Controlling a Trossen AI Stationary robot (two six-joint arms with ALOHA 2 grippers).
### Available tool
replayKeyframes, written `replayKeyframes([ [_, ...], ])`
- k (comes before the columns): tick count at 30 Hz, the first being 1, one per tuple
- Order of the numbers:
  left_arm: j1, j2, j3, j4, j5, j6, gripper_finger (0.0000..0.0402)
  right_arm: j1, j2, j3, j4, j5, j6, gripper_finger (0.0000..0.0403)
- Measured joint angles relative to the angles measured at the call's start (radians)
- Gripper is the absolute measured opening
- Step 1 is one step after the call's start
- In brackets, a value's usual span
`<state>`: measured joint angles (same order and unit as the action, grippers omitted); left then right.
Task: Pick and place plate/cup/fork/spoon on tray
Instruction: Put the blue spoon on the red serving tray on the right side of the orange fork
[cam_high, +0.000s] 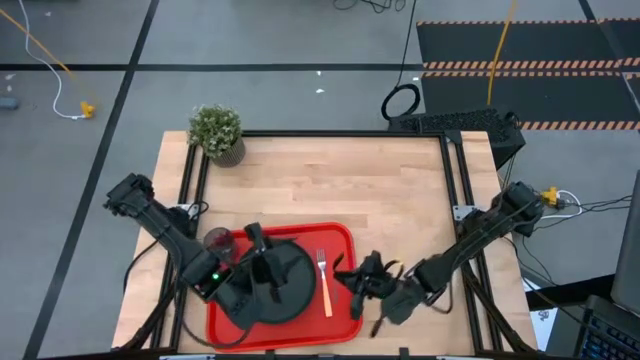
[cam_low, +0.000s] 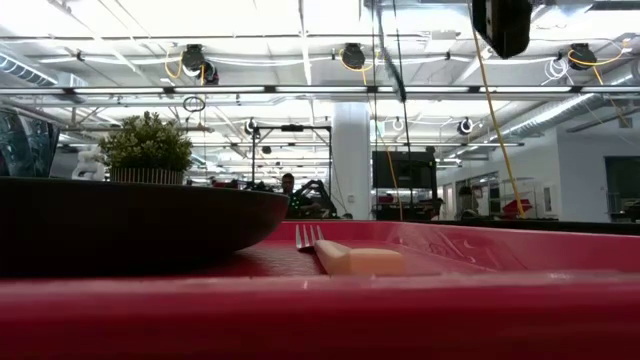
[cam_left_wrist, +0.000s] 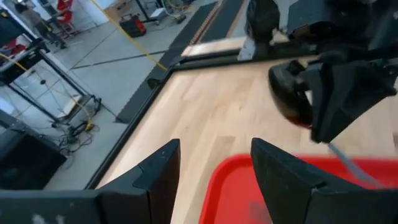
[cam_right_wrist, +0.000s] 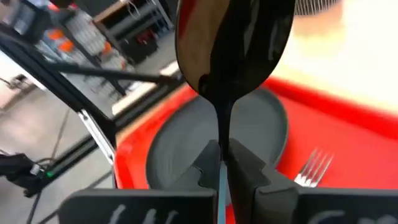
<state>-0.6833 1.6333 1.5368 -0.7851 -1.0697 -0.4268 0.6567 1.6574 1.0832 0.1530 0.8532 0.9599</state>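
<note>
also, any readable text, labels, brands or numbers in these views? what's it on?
None readable.
Red tray, black plate, fork, the spoon in the right gripper: no markings visible.
Signs and screens in the room behind the table: too small and blurred to read.

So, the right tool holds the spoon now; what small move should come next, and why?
Probably carry the spoon a little further over the tray and lower it beside the fork. The right tool is shut on its handle near the tray's right edge, and the plate and fork already lie on the tray.
</note>
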Motion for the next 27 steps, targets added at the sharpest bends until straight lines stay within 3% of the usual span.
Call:
replayKeyframes([
  [4, -0.056, 0.000, 0.000, -0.219, -0.032, -0.162, 0.0200, -0.008, 0.101, 0.130, -0.126, -0.041, 0.123, 0.0002],
  [8, -0.124, 0.000, -0.009, -0.467, -0.052, -0.417, 0.0200, -0.033, 0.194, 0.247, -0.241, -0.117, 0.238, 0.0002],
  [14, -0.192, 0.000, -0.035, -0.700, -0.084, -0.684, 0.0200, -0.077, 0.292, 0.375, -0.431, -0.322, 0.398, 0.0002],
  [21, -0.220, 0.000, -0.037, -0.750, -0.083, -0.807, 0.0200, -0.100, 0.301, 0.418, -0.640, -0.486, 0.563, 0.0002],
  [27, -0.233, 0.000, -0.056, -0.713, -0.083, -0.813, 0.0200, -0.120, 0.296, 0.418, -0.706, -0.518, 0.663, 0.0002],
])
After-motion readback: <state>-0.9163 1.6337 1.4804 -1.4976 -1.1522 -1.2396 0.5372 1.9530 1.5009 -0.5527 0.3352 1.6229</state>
